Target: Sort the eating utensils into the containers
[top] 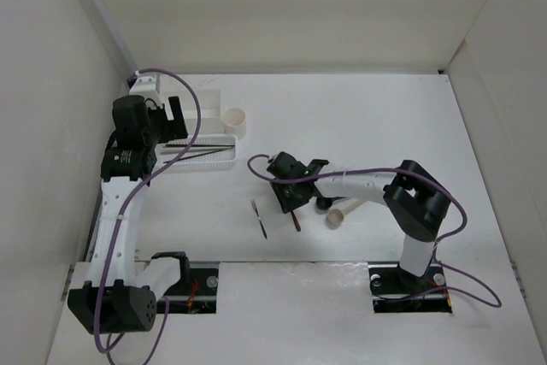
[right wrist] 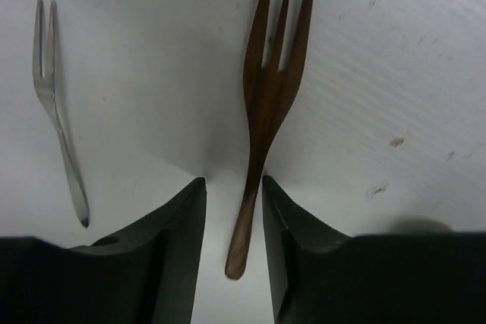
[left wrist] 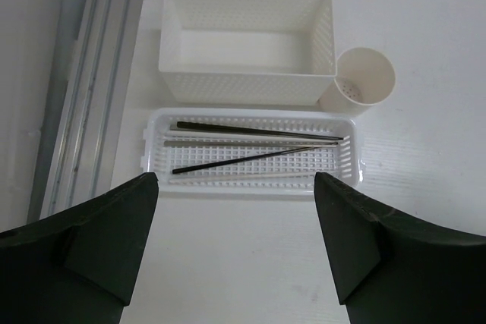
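A brown fork lies on the white table, tines pointing away. My right gripper is low over it, jaws partly open on either side of its handle, with a gap on the left. A smaller grey fork lies to its left, also seen from above. My left gripper is open and empty, just before the slotted tray, which holds several chopsticks. Behind the tray stand the rectangular box and the round cup, both empty.
A beige spoon and a dark utensil lie under the right arm's forearm, partly hidden. White walls close in the table on the left, back and right. A metal rail runs along the left edge.
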Available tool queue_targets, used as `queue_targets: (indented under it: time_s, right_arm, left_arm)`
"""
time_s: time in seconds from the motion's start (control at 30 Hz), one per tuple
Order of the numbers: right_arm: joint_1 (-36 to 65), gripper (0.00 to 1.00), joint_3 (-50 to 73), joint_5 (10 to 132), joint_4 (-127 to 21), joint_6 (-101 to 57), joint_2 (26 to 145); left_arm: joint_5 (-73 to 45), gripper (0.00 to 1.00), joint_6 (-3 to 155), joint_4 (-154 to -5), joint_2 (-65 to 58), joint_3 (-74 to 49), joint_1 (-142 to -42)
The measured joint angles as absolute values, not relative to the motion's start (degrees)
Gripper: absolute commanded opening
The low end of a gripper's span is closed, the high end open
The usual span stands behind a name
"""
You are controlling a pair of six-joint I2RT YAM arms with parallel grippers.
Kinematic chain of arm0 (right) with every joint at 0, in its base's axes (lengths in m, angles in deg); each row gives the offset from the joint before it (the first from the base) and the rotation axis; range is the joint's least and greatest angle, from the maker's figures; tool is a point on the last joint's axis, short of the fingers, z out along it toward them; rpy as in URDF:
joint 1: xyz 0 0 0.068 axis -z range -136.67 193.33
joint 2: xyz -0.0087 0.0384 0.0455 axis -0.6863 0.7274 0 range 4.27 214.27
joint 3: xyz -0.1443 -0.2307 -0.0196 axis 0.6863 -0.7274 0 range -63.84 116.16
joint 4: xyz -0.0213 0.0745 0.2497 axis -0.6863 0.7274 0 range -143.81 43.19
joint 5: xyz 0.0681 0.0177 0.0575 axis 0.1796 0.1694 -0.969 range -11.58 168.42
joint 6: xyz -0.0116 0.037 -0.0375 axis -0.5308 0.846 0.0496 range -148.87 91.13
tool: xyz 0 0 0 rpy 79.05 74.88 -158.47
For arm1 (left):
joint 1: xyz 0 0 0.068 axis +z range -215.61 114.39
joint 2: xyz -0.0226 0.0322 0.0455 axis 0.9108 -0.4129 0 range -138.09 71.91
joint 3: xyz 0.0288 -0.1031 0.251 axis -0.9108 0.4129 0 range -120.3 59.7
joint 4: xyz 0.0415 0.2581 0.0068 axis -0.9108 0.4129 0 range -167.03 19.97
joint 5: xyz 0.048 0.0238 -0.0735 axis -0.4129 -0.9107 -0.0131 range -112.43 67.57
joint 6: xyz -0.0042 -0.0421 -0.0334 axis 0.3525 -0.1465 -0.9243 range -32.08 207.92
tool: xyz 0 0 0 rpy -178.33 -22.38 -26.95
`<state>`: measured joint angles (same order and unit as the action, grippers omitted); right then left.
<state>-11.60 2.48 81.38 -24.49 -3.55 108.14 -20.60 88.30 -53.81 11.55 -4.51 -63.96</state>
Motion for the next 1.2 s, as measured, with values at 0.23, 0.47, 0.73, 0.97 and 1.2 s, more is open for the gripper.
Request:
queue_targets:
  time_s: [0.23, 0.47, 0.73, 0.97, 1.2]
  right_arm:
    - [-11.49, 0.11, 3.84, 84.97, -25.17, -1.32, 109.63]
    - [-11.49, 0.00, 3.84, 86.39, -25.65, -0.54, 109.58]
    - [-11.47, 0.00, 6.31, 89.36, -31.99, -4.99, 98.28]
    - [-11.49, 0.00, 19.40, 92.40, -46.35, -5.02, 87.99]
    - [-11.49, 0.00, 22.20, 92.75, -49.87, -2.04, 88.03]
  left_arm:
    - [-21.04, 0.82, 87.82, -53.85, 14.13, -3.88, -63.96]
    - [-17.65, 0.76, 87.60, -53.20, 14.13, -2.85, -63.94]
    - [9.23, 0.83, 94.53, -51.41, 14.00, -4.58, -65.86]
    - [28.07, 0.93, 95.23, -56.30, 15.09, -6.02, -71.81]
    - [33.41, 0.99, 89.90, -64.76, 15.73, -6.02, -78.50]
